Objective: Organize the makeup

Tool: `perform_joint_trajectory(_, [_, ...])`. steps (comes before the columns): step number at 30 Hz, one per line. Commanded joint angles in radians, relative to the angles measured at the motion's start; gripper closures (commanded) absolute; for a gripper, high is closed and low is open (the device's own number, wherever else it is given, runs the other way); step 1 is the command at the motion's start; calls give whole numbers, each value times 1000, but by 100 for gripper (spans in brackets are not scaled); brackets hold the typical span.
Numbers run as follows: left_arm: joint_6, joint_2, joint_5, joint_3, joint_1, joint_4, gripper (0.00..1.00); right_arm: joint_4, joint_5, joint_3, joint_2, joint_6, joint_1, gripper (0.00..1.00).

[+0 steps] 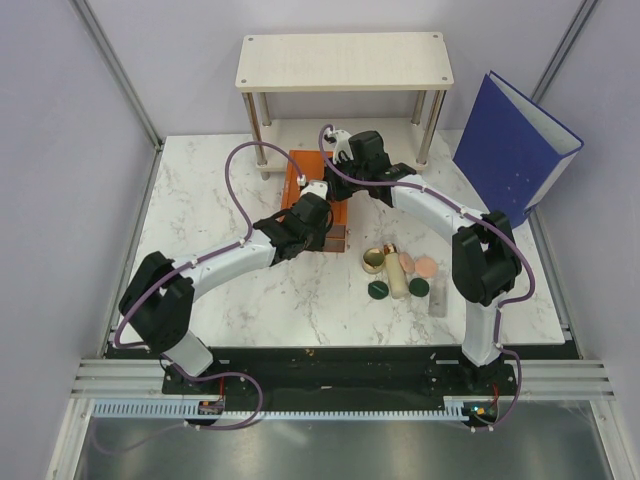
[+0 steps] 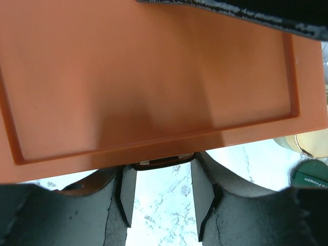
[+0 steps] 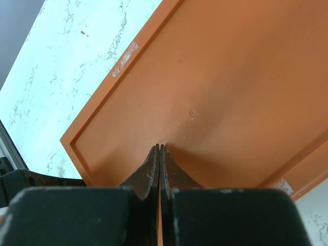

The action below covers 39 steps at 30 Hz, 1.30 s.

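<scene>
Left tool [image 2: 164, 177] parted at orange box [image 2: 154, 77] | right tool [image 3: 160, 148] closed | makeup [image 1: 398, 275] apart, rightward

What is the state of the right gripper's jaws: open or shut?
Shut. In the right wrist view the right gripper shows both jaws pressed together, no gap, above the orange box.

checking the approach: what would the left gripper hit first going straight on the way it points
Likely the small dark pull at the near edge of the orange box, lined up between the fingers of the left gripper; depth unclear.
</scene>
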State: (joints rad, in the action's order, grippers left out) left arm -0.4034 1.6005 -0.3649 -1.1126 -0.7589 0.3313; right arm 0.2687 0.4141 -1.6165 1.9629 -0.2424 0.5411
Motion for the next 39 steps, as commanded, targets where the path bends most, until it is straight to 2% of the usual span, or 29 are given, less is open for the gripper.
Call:
perform_joint_trajectory(1, [-29, 1, -83, -43, 7, -29, 98, 148, -11, 56, 67, 12, 10, 100])
perform_joint_trajectory(10, [-12, -62, -86, 3, -39, 9, 98, 141, -6, 64, 71, 9, 8, 100])
perform_joint_trajectory(17, [-20, -142, -80, 65, -88, 100, 98, 133, 0, 73, 80, 5, 8, 100])
perform_joint_trajectory(20, [-43, -181, -52, 100, -100, 144, 98, 129, 6, 78, 83, 3, 8, 100])
perform_joint_trajectory(27, [-97, -275, 112, 197, -126, 186, 98, 122, 11, 79, 90, -1, 10, 100])
perform_joint_trajectory(33, [-132, -338, 139, 270, -148, 227, 98, 121, 17, 75, 99, -5, 10, 100])
perform_joint_trajectory(39, [-124, -315, 170, 278, -164, 244, 98, 119, 17, 78, 100, -6, 8, 100])
